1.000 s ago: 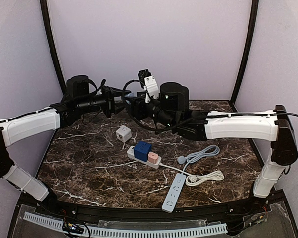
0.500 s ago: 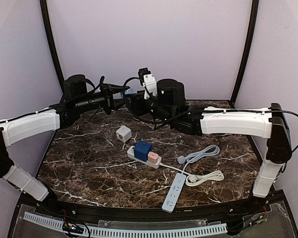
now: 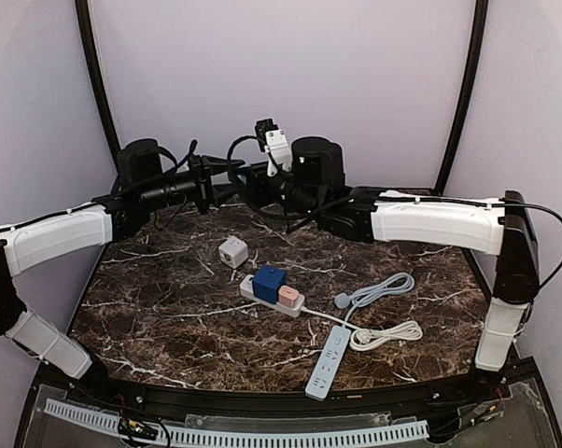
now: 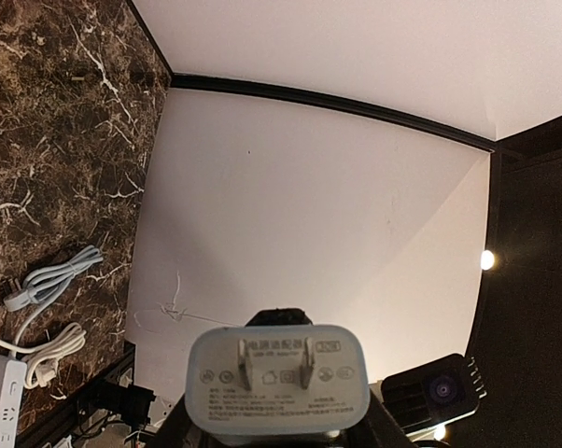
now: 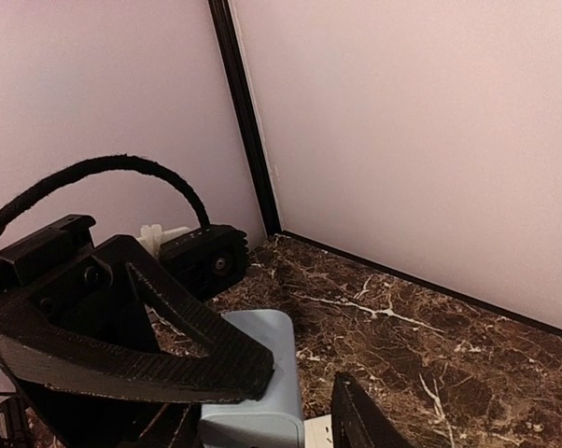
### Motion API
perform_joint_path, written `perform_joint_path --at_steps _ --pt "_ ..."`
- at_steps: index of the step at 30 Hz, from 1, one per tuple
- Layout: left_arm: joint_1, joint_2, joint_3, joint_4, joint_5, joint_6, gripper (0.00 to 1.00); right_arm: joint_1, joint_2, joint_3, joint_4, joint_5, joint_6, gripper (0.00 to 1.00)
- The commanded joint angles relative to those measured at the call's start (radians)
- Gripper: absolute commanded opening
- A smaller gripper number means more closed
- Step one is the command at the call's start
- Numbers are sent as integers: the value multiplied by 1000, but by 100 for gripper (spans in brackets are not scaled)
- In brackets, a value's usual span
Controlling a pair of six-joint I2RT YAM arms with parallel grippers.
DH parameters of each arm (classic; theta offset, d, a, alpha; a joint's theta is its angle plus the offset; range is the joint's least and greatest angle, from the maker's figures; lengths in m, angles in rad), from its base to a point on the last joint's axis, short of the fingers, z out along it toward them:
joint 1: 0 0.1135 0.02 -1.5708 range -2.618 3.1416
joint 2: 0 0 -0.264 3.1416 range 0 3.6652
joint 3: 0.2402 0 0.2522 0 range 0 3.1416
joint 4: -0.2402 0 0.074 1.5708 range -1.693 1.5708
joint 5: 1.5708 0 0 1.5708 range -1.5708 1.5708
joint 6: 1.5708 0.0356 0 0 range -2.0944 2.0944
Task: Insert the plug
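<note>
A pale blue plug [image 4: 277, 378] with two flat prongs facing the camera sits between the fingers of my left gripper [image 4: 277, 415], which is shut on it. In the top view this gripper [image 3: 231, 169] holds the plug [image 3: 247, 171] high above the table's back edge. My right gripper [image 3: 259, 177] meets it there from the right. In the right wrist view the plug [image 5: 262, 373] lies under a ribbed left finger [image 5: 141, 359]. One of the right gripper's own fingers [image 5: 356, 415] stands a gap away from the plug, so that gripper [image 5: 295, 437] is open.
A white power strip [image 3: 260, 297] carrying a blue cube [image 3: 269, 282] and a pink plug [image 3: 288, 296] lies mid-table. A second white strip [image 3: 327, 362] lies near the front. There is also a white cube adapter [image 3: 232, 252], a grey cable [image 3: 379, 289] and a white cable [image 3: 388, 333].
My right arm has swung left and back towards the left gripper, and its jaws have narrowed round the plug. The left arm has barely shifted.
</note>
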Motion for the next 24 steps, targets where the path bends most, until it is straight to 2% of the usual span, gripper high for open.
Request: perform_joint_path --at_steps 1,8,24 --pt "4 -29 13 34 37 19 22 -13 28 53 -19 -25 2 40" --pt "4 -25 18 36 42 20 22 -13 22 50 -47 -34 -4 32" --pt "12 -40 8 -3 52 45 21 -13 -14 50 -119 -4 -44 36"
